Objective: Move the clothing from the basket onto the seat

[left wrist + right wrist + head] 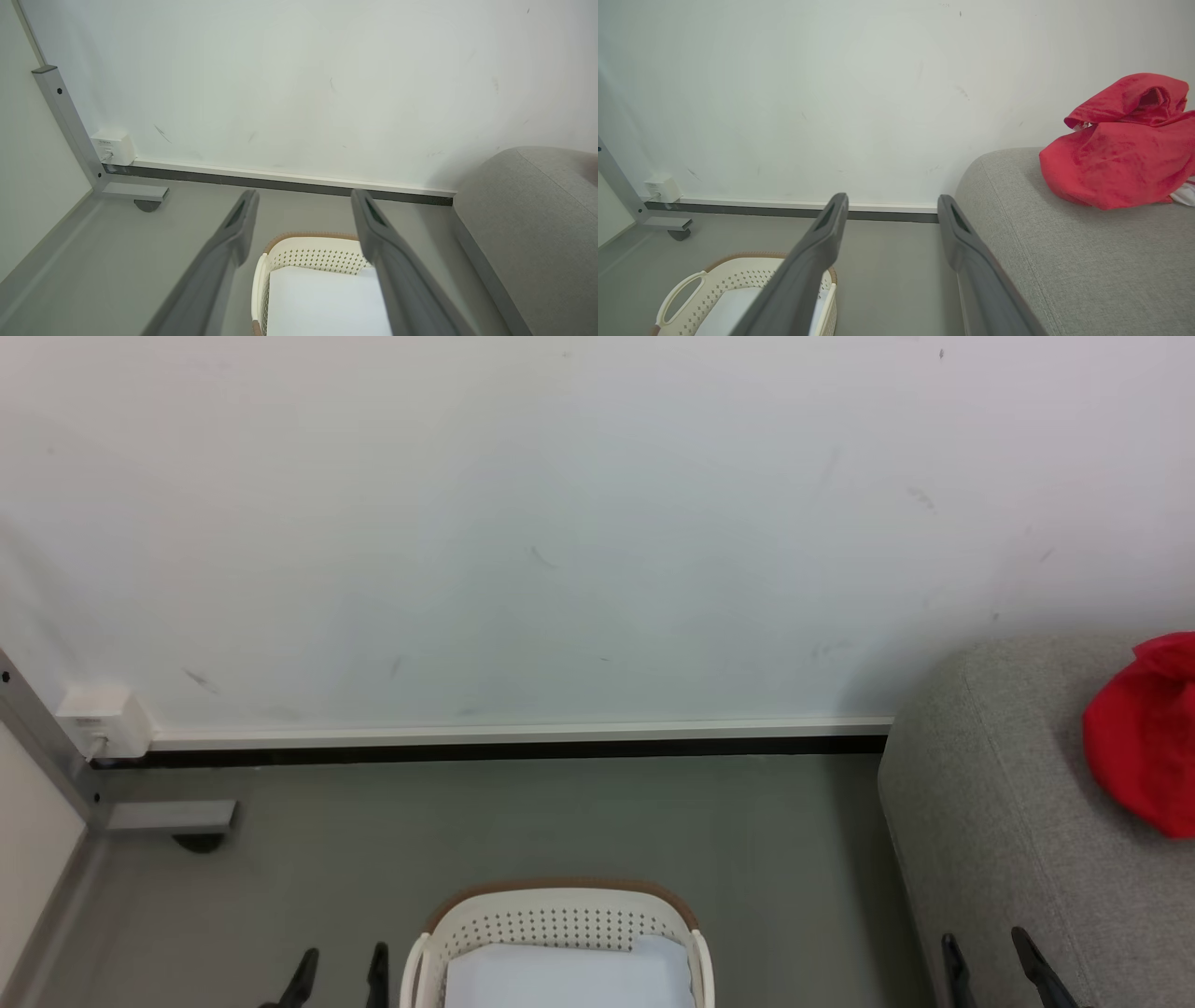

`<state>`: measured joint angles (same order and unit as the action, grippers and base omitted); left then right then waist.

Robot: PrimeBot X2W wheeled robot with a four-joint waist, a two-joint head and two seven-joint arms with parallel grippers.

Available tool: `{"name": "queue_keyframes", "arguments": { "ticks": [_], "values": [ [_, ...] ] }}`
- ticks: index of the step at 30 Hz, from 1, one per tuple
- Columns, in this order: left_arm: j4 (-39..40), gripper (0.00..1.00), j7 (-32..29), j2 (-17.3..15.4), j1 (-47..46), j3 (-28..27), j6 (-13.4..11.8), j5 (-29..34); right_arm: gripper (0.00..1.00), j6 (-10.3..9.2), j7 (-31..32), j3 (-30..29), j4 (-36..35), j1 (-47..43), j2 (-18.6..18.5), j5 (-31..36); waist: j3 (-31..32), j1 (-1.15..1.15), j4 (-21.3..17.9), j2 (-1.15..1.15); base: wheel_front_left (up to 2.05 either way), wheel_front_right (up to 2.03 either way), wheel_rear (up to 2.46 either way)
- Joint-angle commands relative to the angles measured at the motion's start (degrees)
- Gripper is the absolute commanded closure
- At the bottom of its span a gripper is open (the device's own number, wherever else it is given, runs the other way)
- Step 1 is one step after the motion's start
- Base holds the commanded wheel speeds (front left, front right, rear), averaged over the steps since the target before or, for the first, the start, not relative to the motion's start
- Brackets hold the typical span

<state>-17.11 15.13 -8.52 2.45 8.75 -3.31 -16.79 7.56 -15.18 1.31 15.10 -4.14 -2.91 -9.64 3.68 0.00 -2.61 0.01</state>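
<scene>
Lower left, my left hand [343,973] spreads its fingers, empty. Bottom centre, the basket [560,899] holds a flat white pad [569,978]. Lower right, my right hand [985,959] is also spread and empty, beside the seat [1008,821], where the clothing [1144,737] lies heaped at the right edge.

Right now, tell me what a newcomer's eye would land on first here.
The red clothing heaped on the grey seat at the right, bright against the pale wall. Next, the cream basket on the floor at bottom centre, holding a flat white pad.
</scene>
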Motion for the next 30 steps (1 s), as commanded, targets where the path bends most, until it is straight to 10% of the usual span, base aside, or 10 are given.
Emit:
{"name": "queue_keyframes", "arguments": {
  "ticks": [1, 8, 9, 30],
  "values": [
    [-0.2, 0.0, 0.01, 0.15, 0.67, -0.64, 0.73, 1.21, 0.0, -0.15, 0.07, 0.03, 0.37, 0.04, -0.01, 0.15, -0.05, 0.0, -0.12, -0.01, 0.0, 0.0, 0.0],
    [0.17, 0.0, 0.01, 1.59, 0.47, -2.6, 1.96, 2.92, 0.0, -0.15, 0.06, 0.44, 0.64, 0.04, -0.01, -0.44, -0.16, 0.0, -0.64, -0.01, 0.0, 0.0, 0.0],
    [0.17, 1.0, 0.0, 1.9, 0.04, -2.66, 1.97, 2.51, 1.0, 0.0, 0.0, 0.41, 0.47, -0.01, 0.01, -0.12, -0.16, 0.0, -0.66, -0.01, 0.0, 0.0, 0.0],
    [-0.81, 1.0, -4.67, 3.17, -1.44, -5.3, 3.87, -13.69, 1.0, -0.01, 4.18, -0.9, 1.5, 1.39, -0.21, -17.64, -0.62, 0.0, -0.27, -0.01, 0.0, 0.0, 0.0]
  ]
}}
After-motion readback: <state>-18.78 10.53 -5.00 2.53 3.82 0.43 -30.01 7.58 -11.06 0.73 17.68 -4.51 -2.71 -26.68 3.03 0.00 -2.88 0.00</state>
